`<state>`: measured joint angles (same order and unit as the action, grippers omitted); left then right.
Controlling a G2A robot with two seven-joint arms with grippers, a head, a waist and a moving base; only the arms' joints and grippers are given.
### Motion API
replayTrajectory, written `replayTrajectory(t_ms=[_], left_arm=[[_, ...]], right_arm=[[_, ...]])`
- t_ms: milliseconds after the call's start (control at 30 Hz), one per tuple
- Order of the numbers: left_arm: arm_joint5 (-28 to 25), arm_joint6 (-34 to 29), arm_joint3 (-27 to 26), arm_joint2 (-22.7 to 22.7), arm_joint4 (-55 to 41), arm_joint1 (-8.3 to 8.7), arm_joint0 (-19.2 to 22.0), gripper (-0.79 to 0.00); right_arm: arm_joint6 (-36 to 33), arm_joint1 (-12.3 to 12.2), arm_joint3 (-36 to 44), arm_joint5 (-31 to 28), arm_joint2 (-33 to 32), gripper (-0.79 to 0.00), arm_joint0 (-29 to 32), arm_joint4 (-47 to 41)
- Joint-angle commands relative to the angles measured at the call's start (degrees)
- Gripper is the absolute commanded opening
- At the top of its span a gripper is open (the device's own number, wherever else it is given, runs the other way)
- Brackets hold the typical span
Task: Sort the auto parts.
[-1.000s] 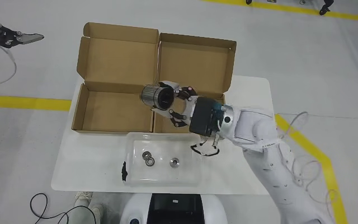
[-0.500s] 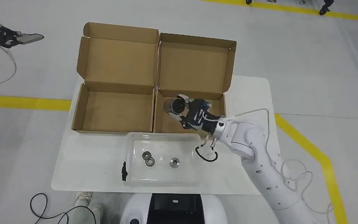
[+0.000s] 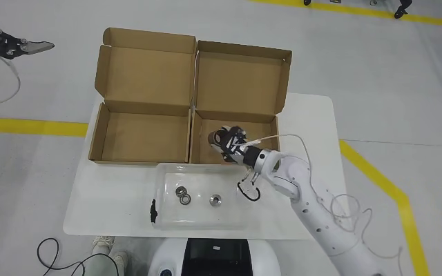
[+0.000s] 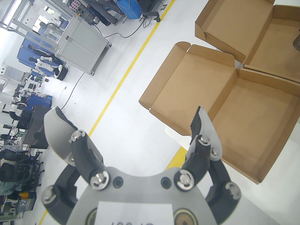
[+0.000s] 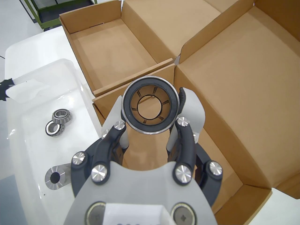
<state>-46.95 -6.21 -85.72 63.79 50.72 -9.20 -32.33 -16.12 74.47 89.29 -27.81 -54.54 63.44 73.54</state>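
Observation:
My right gripper (image 5: 151, 104) is shut on a large ring-shaped roller bearing (image 5: 150, 105) with a dark rim. It holds the bearing (image 3: 219, 137) low over the near left corner of the right cardboard box (image 3: 259, 131). Beside it, the left cardboard box (image 3: 138, 138) holds nothing. Two small tapered bearings (image 3: 184, 194) and a short metal sleeve (image 3: 215, 200) lie in the clear plastic tray (image 3: 166, 214) at the table's front. My left gripper (image 4: 129, 118) is open and holds nothing; it hangs out over the floor, left of the table (image 3: 31, 47).
Both boxes have their lids standing open at the back (image 3: 238, 76). A small black piece (image 3: 152, 211) sits at the tray's left end. White tabletop (image 3: 311, 124) shows right of the boxes. A black cable loop (image 3: 248, 190) hangs under the right wrist.
The right gripper has come down with the bearing from high over the boxes' middle wall and shifted slightly right, into the right box's near left corner. The left gripper has not moved.

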Motion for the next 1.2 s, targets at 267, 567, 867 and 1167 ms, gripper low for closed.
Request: replayTrajectory(t_ms=[267,567,867,1167], left_arm=[[0.0,0.0,0.0,0.0,0.0,0.0,0.0,0.0],[0.0,0.0,0.0,0.0,0.0,0.0,0.0,0.0],[0.0,0.0,0.0,0.0,0.0,0.0,0.0,0.0],[0.0,0.0,0.0,0.0,0.0,0.0,0.0,0.0]], right_arm=[[-5.21,1.42,-8.56,0.06,2.02,-0.785,-6.53,-5.52],[-8.7,3.88,-18.56,0.96,6.9,-0.785,-13.32,-9.91],[-9.01,5.87,-24.32,2.97,10.48,-0.785,-16.5,-10.22],[-10.26,6.8,-25.52,4.48,11.72,-0.462,-17.51,-9.34]])
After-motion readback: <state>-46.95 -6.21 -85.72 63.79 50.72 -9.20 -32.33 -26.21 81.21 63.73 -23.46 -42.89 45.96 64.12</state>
